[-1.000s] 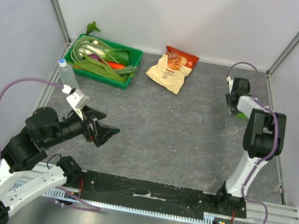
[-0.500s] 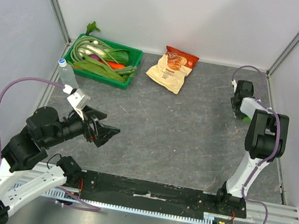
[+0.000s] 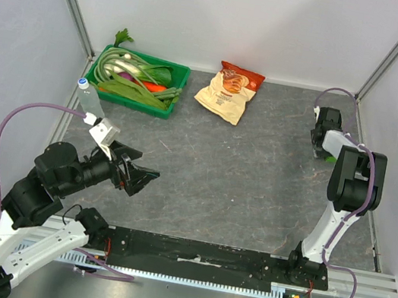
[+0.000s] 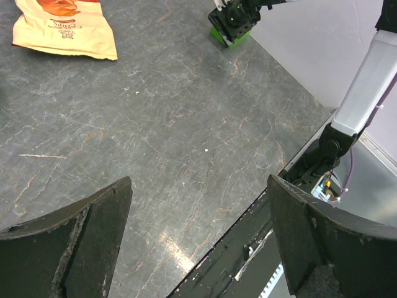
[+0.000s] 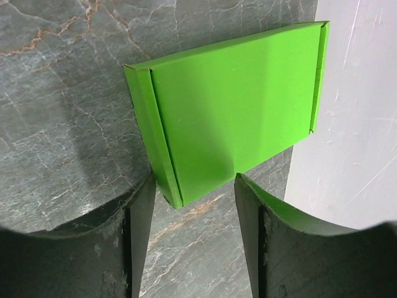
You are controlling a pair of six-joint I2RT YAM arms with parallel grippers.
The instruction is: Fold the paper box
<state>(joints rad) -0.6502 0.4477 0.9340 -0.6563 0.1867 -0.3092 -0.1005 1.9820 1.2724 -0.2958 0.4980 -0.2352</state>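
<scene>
The paper box (image 5: 229, 105) is lime green and flattish, lying on the grey table with its far edge against the white right wall. Only a sliver of the box (image 3: 328, 158) shows from above, and it appears as a small green patch (image 4: 226, 34) in the left wrist view. My right gripper (image 5: 193, 180) is open, and its two fingertips straddle the box's near corner, at or almost at its edges. The right gripper (image 3: 323, 144) sits far right by the wall. My left gripper (image 3: 149, 177) hovers wide open and empty over the near left of the table, as the left wrist view (image 4: 198, 180) also shows.
A dark green tray of vegetables (image 3: 138, 80) stands at the back left, with a beige-and-red snack bag (image 3: 229, 91) beside it. A clear bottle (image 3: 87, 102) stands at the left wall. The black base rail (image 3: 196, 253) runs along the near edge. The right wall (image 5: 353, 124) is next to the box.
My right gripper has slid right toward the wall with the box before it, and its jaws have widened slightly. The left arm has not moved.
</scene>
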